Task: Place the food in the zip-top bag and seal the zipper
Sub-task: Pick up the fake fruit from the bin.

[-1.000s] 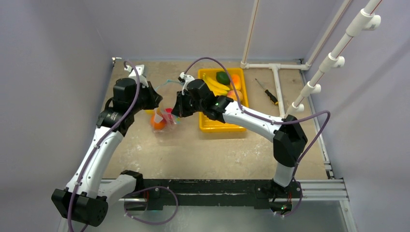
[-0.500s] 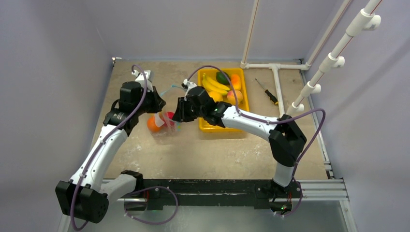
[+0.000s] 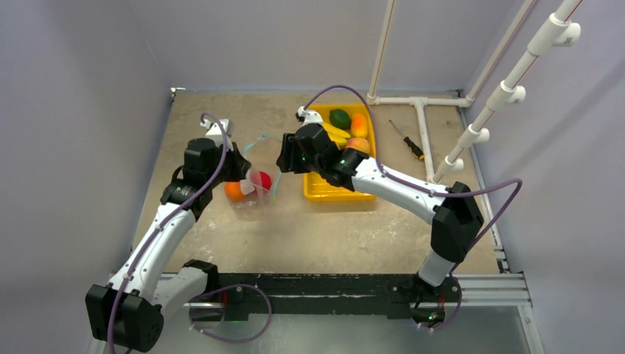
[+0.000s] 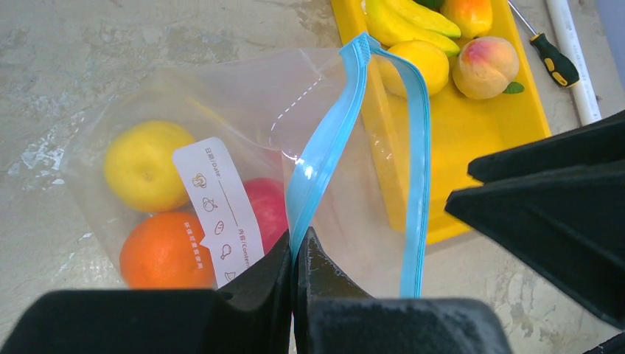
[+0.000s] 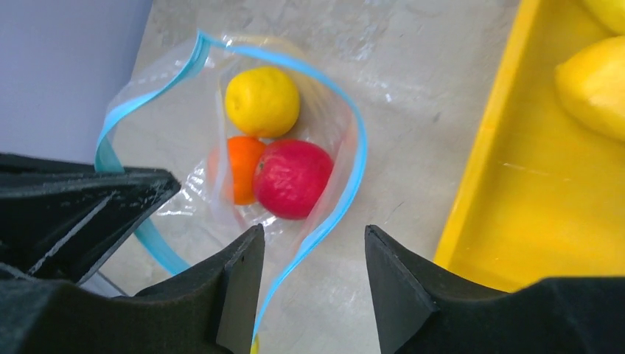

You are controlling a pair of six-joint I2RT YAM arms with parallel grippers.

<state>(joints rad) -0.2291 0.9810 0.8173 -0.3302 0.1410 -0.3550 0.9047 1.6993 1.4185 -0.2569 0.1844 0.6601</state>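
so the left gripper (image 4: 296,247) clamps the blue strip (image 4: 324,147) of the bag (image 4: 243,88); the right gripper (image 5: 311,243), spread and empty I think, hangs over its mouth, with the tray (image 5: 531,192) fruit (image 5: 597,85) just to its right.

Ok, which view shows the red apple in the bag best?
Right wrist: the red apple lies whole and unobstructed inside the open zip-top bag. Left wrist shows only a sliver behind the bag's white label. Top external shows it as a small red spot.
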